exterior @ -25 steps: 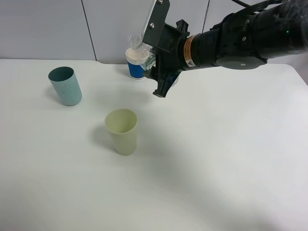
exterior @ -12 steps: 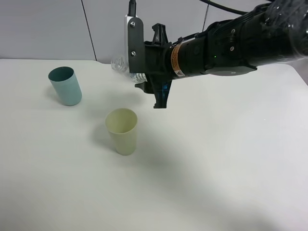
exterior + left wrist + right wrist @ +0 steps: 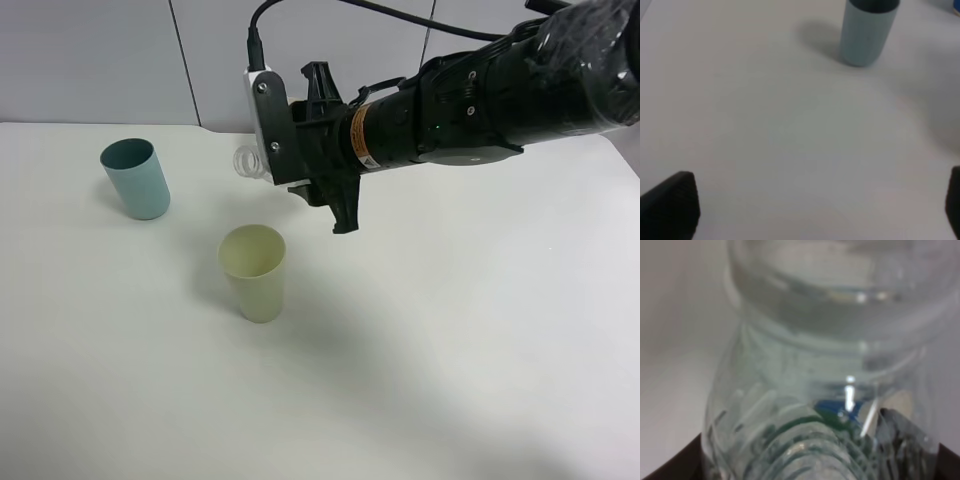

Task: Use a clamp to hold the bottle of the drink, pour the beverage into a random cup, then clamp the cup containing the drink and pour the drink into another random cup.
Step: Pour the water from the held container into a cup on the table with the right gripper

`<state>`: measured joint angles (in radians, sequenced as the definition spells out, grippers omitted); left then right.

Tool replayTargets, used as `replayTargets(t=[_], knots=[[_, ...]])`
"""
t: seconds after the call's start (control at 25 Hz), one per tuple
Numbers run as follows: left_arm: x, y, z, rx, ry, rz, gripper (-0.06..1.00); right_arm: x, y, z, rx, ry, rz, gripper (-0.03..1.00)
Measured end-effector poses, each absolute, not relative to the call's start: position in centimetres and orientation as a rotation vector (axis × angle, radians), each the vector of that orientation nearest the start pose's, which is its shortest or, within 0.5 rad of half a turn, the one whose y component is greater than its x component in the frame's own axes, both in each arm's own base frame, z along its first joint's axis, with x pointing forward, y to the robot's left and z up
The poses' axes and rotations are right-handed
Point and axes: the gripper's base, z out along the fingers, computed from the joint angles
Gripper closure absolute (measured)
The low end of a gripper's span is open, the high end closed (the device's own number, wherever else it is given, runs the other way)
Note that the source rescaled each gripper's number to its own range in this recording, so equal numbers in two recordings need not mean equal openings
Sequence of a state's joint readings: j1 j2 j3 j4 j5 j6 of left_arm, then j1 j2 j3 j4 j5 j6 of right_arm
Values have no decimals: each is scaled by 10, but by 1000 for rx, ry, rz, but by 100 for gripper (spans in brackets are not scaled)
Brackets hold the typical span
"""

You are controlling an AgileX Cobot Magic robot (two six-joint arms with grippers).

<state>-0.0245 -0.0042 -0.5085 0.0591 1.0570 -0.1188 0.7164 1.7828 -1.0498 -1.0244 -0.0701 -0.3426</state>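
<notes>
Holding the bottle [image 3: 246,160] tipped sideways near the cream cup [image 3: 254,268], presumably lining up the pour. Right hand [image 3: 300,165] is clamped round it, left hand [image 3: 810,215] gaping wide, empty.

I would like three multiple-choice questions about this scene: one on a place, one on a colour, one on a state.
1. In the high view, the blue-green cup stands:
A) left of the pale yellow cup and further back
B) right of it
C) inside it

2. The bottle is:
A) clear
B) brown
C) black

3. The right gripper is:
A) open and empty
B) shut on the bottle
C) shut on a cup

Answers:
1 A, it sits up and left of the yellow one.
2 A, the right wrist view sees through it.
3 B, the bottle is tilted and off the table in its grip.
</notes>
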Motion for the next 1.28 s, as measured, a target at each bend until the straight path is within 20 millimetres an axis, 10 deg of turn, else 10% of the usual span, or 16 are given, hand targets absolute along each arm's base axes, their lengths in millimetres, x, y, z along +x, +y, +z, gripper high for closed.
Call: replayTargets(t=[1.28], knots=[[-6,5,280,-99,2024,-20,-6,284,257,202,-2125,795,-520,96]])
